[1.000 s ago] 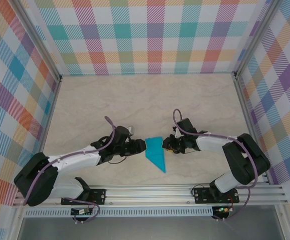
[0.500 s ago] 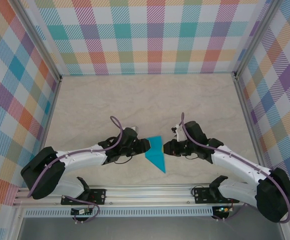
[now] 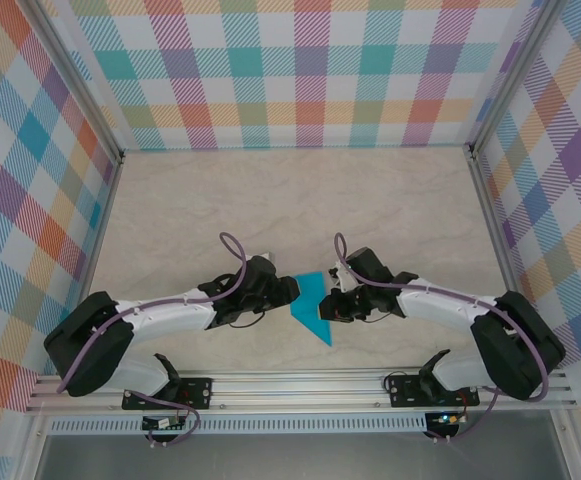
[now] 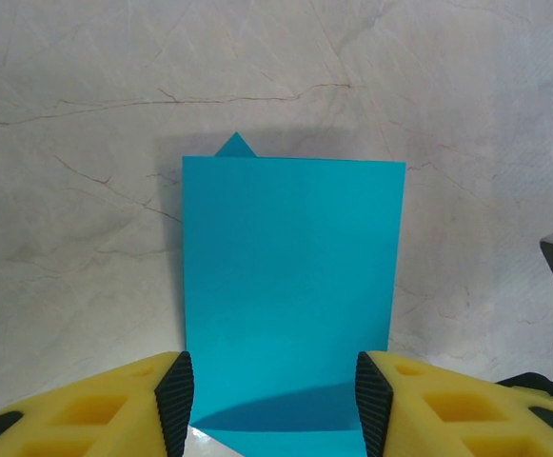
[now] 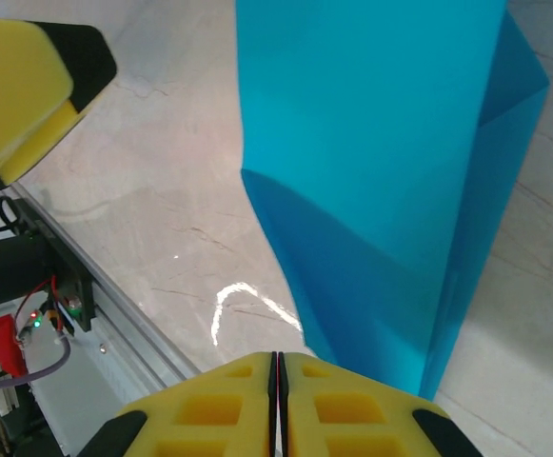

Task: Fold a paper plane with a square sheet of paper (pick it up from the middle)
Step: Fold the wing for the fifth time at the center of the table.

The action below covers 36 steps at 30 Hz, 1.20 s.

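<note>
Overhead, a pale marble-look worktop (image 3: pixel 300 200) with thin brown veins and a matte finish sits inside three walls of pastel plaid panels (image 3: pixel 310 70), framed by aluminium posts, with a ribbed aluminium rail (image 3: pixel 300 385) along the near edge. The paper plane (image 3: pixel 308 300) lies near the middle of the front half of the worktop, between the two arms: thin, matte, unmarked teal paper folded into a narrow kite shape whose sharp point aims at the rail. The left arm (image 3: pixel 160 315), white-shelled with a purple cable, reaches it from the left, and the right arm (image 3: pixel 440 305) from the right. In the left wrist view, the paper plane (image 4: pixel 290 286) reads as a flat teal rectangle with a small triangular tip showing past its far edge; the left jaws stand about half apart, their yellow fingers (image 4: pixel 95 409) and black pads (image 4: pixel 176 400) flanking its near end. In the right wrist view, the right jaws are closed finger to finger (image 5: pixel 209 409), leaving only a hairline seam; the paper plane (image 5: pixel 371 143) rises from their tip as a smooth lit face over a darker shadowed layer. Whether an edge is nipped there cannot be told.
</note>
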Motion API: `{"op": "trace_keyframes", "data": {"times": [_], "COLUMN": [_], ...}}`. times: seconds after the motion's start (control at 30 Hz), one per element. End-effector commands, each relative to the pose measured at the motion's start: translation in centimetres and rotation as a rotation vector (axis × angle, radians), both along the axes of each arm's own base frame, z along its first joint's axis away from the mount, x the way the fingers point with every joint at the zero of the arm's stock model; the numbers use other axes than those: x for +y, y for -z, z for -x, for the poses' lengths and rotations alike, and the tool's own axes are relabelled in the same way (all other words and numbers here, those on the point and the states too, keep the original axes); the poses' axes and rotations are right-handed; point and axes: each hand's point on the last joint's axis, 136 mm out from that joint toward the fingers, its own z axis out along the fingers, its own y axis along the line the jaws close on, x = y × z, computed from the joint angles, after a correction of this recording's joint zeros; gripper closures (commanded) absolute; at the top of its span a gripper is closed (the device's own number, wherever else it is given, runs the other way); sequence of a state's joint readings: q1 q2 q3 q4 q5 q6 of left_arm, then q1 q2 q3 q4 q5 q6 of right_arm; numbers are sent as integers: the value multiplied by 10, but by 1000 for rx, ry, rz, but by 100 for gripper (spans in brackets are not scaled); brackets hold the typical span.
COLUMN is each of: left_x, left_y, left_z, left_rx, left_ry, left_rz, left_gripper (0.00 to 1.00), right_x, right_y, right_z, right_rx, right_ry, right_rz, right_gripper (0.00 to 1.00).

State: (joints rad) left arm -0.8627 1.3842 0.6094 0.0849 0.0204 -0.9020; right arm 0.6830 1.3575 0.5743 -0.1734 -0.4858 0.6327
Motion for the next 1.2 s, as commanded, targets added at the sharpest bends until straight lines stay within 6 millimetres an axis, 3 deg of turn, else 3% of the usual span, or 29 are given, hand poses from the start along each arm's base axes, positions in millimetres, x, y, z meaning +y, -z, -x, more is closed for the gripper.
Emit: {"op": "trace_keyframes", "data": {"times": [0.0,0.6,0.9,1.17], "left_x": [-4,-16,-19,-35], "left_y": [-1,12,20,21], "left_z": [-3,1,3,6], "left_rx": [-4,31,49,51], "left_ry": [-6,9,5,36], "left_rz": [5,26,24,68], "left_gripper": [49,43,42,46], "right_x": [3,-28,-30,-30], "right_y": [2,51,55,56], "right_z": [-13,-17,-18,-17], "right_rx": [-42,63,80,91], "right_ry": [-16,84,91,94], "right_rz": [3,30,42,46], "right_gripper": [89,89,90,90]}}
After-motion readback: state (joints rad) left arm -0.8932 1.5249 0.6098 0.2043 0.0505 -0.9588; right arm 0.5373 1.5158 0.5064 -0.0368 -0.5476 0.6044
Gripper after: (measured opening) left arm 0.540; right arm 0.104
